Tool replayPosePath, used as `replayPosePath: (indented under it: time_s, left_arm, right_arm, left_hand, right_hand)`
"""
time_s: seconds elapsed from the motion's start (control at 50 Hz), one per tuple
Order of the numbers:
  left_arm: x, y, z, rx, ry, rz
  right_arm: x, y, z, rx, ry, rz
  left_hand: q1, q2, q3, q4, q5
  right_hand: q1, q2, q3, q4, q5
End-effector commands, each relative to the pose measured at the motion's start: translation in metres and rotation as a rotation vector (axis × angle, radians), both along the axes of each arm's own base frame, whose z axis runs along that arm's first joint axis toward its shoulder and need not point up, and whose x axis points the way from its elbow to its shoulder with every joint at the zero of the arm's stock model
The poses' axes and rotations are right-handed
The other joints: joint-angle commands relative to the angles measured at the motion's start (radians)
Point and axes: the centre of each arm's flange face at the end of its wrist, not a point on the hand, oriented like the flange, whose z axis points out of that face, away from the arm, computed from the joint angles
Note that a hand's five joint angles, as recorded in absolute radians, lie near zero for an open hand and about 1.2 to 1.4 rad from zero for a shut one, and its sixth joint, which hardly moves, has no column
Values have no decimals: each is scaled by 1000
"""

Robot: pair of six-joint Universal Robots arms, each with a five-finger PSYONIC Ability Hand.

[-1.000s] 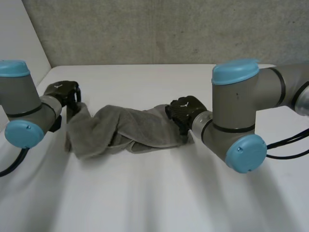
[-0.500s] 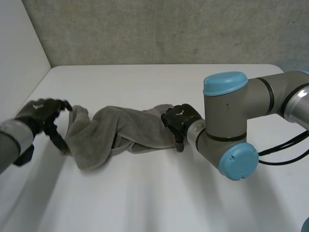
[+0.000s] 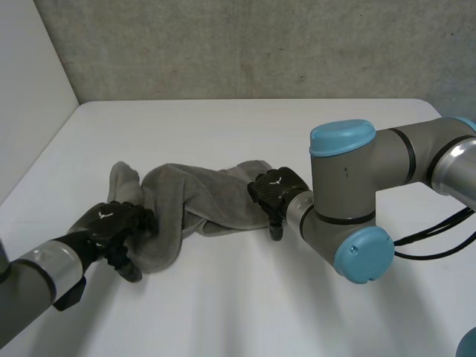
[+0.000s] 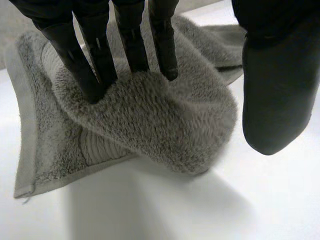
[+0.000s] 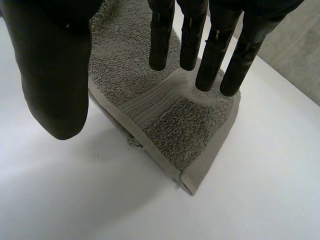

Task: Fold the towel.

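A smooth white table (image 3: 245, 312) is seen set against a rough grey concrete wall (image 3: 245, 44), which is mottled with faint stains and runs along the table's far edge. A plain white panel (image 3: 26, 82) is shown rising at the table's left side and meeting the concrete in a corner, and the scene is lit softly.

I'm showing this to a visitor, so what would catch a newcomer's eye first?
A crumpled grey towel lies bunched across the white table. The left hand presses straight fingers into one bunched end, and the right hand rests straight fingers on a corner at its other end.
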Motion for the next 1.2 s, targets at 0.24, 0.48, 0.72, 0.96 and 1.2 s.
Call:
replayPosePath:
  time_s: [0.24, 0.48, 0.72, 0.96, 1.2]
  left_arm:
    - [-11, -73, -36, -47, -91, 136]
    - [-21, -84, -24, -125, -75, 121]
    - [-22, -96, -25, -195, -78, 148]
    - [-26, -112, -13, -249, -59, 146]
    - [-27, -113, 22, -318, -21, 155]
  right_arm:
    - [21, -13, -22, 10, -78, -9]
    - [33, -29, -36, 36, -157, -52]
    - [41, -40, -41, 7, -173, -55]
    - [40, -47, -19, -24, -206, -64]
    - [30, -23, -12, 87, -133, -56]
  left_hand:
    - [-143, -140, -147, -145, -131]
    - [-134, -131, -138, -136, -122]
    - [461, 464, 457, 459, 473]
    - [767, 770, 763, 765, 779]
    - [767, 770, 763, 765, 779]
  right_hand:
    - [-75, -76, -78, -73, -51]
    - [-82, -82, -84, -79, -57]
    - [504, 504, 501, 507, 529]
    - [927, 927, 924, 930, 952]
    - [-67, -67, -70, -65, -42]
